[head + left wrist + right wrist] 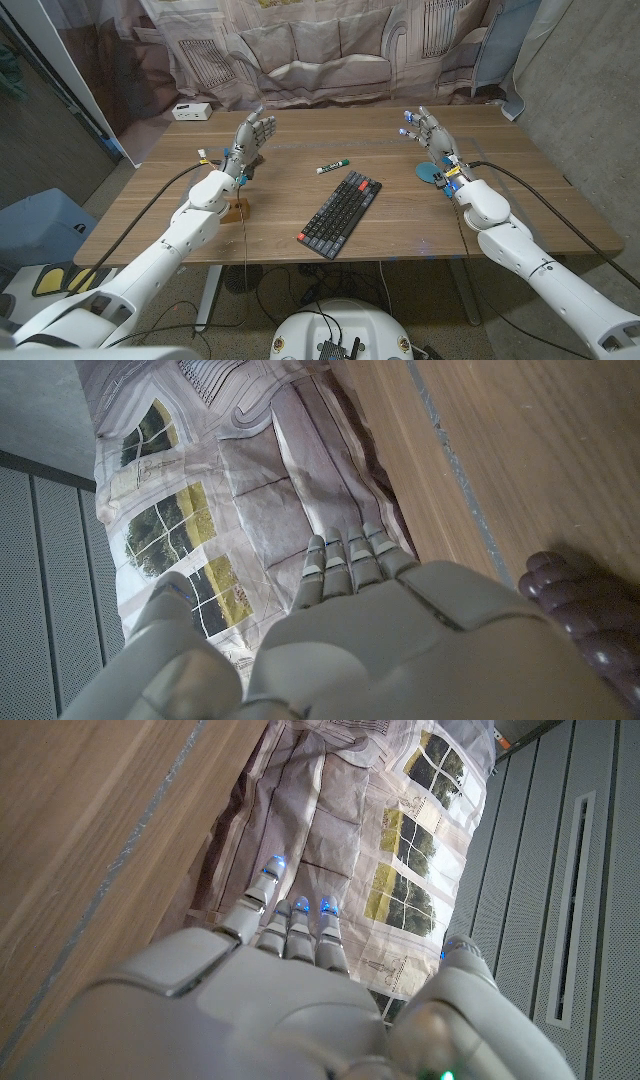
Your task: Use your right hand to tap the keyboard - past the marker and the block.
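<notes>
Two hands stand raised over the wooden table (400,225), fingers apart, each holding nothing: the left hand (253,134) on one side, the right hand (424,130) on the other; between them the head view shows a black keyboard (340,213) with red keys at opposite ends, lying aslant mid-table, and a green-capped marker (333,167) just beyond it; a teal disc (428,172) sits near the right wrist; the wrist views show a printed backdrop (400,830); no writing is legible.

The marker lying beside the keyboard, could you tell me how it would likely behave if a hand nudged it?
The marker looks slim and round, lying on its side on the bare wood, so it would probably roll. It seems small and light, likely to skid easily.
</notes>
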Robot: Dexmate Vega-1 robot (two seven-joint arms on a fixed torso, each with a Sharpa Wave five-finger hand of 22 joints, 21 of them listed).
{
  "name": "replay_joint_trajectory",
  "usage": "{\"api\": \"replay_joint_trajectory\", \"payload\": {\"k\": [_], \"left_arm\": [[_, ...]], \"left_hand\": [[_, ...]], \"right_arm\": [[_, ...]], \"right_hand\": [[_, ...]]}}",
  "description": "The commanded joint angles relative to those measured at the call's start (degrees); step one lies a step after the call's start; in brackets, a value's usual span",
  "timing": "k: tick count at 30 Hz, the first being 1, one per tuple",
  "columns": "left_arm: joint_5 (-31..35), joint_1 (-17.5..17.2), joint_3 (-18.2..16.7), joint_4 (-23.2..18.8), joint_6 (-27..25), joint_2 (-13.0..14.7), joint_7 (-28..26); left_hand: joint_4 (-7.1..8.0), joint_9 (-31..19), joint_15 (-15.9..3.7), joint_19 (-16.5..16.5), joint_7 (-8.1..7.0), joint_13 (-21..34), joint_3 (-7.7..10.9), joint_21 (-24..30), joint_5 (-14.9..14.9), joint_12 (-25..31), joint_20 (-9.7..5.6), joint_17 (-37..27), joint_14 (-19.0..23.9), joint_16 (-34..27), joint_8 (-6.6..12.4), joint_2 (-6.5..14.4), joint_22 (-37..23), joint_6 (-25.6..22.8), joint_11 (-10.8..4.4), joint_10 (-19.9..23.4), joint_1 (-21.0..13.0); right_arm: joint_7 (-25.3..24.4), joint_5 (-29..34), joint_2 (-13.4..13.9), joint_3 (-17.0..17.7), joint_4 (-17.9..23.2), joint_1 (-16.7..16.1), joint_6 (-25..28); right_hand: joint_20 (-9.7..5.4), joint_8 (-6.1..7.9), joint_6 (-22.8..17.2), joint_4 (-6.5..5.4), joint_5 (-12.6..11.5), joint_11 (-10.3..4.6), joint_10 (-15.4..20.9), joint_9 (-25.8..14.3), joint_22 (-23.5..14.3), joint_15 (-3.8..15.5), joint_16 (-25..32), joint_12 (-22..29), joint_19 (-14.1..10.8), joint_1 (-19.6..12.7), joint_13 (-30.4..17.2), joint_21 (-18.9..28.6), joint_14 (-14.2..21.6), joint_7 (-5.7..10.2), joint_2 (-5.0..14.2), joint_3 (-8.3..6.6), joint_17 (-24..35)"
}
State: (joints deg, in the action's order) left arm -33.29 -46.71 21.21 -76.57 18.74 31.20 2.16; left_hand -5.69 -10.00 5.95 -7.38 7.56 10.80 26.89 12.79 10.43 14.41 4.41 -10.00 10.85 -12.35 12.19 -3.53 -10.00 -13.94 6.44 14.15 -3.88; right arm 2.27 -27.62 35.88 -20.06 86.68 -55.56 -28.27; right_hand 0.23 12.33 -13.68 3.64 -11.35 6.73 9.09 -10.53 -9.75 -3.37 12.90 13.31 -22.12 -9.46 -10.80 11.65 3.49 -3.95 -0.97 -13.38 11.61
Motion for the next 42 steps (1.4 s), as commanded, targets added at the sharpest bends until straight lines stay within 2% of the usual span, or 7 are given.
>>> {"api": "replay_joint_trajectory", "payload": {"k": [1,8,17,23,27,35,42], "left_arm": [[6.7,-1.4,0.3,-4.2,-1.4,3.9,-6.0],[7.7,-1.3,0.4,-2.7,1.9,3.3,-5.6],[3.8,-1.4,0.2,-1.2,3.3,2.3,-1.3],[1.8,-1.6,0.0,-0.5,3.7,1.5,0.2],[2.5,-1.6,0.3,-0.9,3.2,1.9,0.1],[2.6,-2.4,0.1,-2.1,3.1,2.4,-0.4],[2.5,-3.6,-0.3,-3.5,2.4,3.2,-1.0]], "left_hand": [[-0.44,-0.3,-0.2,-0.6,-0.03,0.3,0.44,0.0,0.1,0.4,0.16,-0.2,0.9,0.2,0.22,0.9,-0.2,-1.2,-0.03,1.0,-1.1],[-0.77,-0.3,-0.66,-1.6,-0.18,0.3,0.84,0.0,0.0,0.6,0.14,-0.2,2.1,0.1,0.35,1.6,-0.2,-2.6,-0.5,2.4,-1.7],[-1.0,-0.3,-0.65,-2.1,-0.22,0.3,0.91,0.0,0.0,0.6,0.18,-0.2,2.6,0.2,0.19,1.7,-0.2,-3.0,-0.53,2.9,-2.0],[-1.08,-0.3,-0.61,-2.1,-0.19,0.3,0.91,-0.1,-0.1,0.5,0.15,-0.2,2.6,0.3,0.06,1.7,-0.2,-2.9,-0.45,2.8,-2.0],[-1.11,-0.3,-0.59,-2.1,-0.18,0.3,0.91,-0.1,-0.1,0.4,0.19,-0.2,2.6,0.4,-0.03,1.7,-0.2,-2.9,-0.5,2.9,-2.1],[-1.17,-0.3,-0.59,-2.1,-0.2,0.4,0.95,-0.2,-0.1,0.3,0.21,-0.2,2.7,0.5,-0.13,1.8,-0.2,-3.0,-0.76,2.9,-2.2],[-1.31,-0.3,-1.0,-2.3,-0.51,0.4,1.0,-0.4,-0.1,0.5,0.37,-0.2,3.5,0.5,-0.03,2.0,-0.2,-4.0,-1.14,4.0,-2.3]], "right_arm": [[-3.2,6.2,2.2,-0.4,4.0,-1.9,1.6],[-4.6,8.2,3.0,-0.4,5.5,-3.0,2.2],[-3.7,7.9,3.0,-1.0,5.7,-3.4,1.4],[-5.4,10.5,3.1,-1.0,6.5,-4.1,1.1],[-5.0,10.3,3.4,-1.0,6.9,-4.4,1.1],[-8.1,15.1,4.5,-0.4,9.2,-6.1,1.8],[-11.6,20.2,4.6,0.3,10.2,-7.4,0.9]], "right_hand": [[-0.12,0.14,-0.1,-0.03,-0.1,-0.48,-0.1,-0.2,-0.1,0.19,-0.2,-0.5,0.3,-0.1,-0.2,-0.2,-0.1,0.64,0.61,0.0,0.1],[-0.14,0.06,-0.2,0.07,-0.2,-0.86,0.0,-0.2,-0.1,0.33,-0.3,-0.5,0.3,-0.2,-0.3,-0.2,-0.1,0.64,0.73,-0.08,0.1],[-0.24,-0.03,-0.3,0.18,-0.2,-1.02,0.1,-0.2,-0.1,0.41,-0.2,-0.6,0.1,-0.4,-0.3,-0.2,0.2,0.75,0.93,-0.17,0.1],[-0.25,-0.05,-0.4,0.3,-0.2,-1.13,0.2,-0.2,-0.1,0.47,-0.2,-0.6,-0.1,-0.6,-0.3,-0.2,0.3,0.81,1.09,-0.28,0.0],[-0.26,-0.1,-0.4,0.39,-0.3,-1.24,0.3,-0.2,-0.1,0.57,-0.2,-0.7,-0.2,-0.7,-0.3,-0.1,0.4,0.81,1.09,-0.29,0.0],[-0.36,-0.21,-0.4,0.53,-0.3,-1.52,0.4,-0.3,-0.1,0.65,-0.3,-0.7,-0.3,-0.9,-0.3,-0.2,0.5,1.31,1.15,-0.33,0.0],[-0.4,-0.9,0.9,0.83,-0.3,-2.64,1.7,-0.3,-0.1,1.56,-0.2,-0.5,-0.2,-0.9,-0.3,-0.3,1.3,2.68,0.91,-0.13,0.0]]}}
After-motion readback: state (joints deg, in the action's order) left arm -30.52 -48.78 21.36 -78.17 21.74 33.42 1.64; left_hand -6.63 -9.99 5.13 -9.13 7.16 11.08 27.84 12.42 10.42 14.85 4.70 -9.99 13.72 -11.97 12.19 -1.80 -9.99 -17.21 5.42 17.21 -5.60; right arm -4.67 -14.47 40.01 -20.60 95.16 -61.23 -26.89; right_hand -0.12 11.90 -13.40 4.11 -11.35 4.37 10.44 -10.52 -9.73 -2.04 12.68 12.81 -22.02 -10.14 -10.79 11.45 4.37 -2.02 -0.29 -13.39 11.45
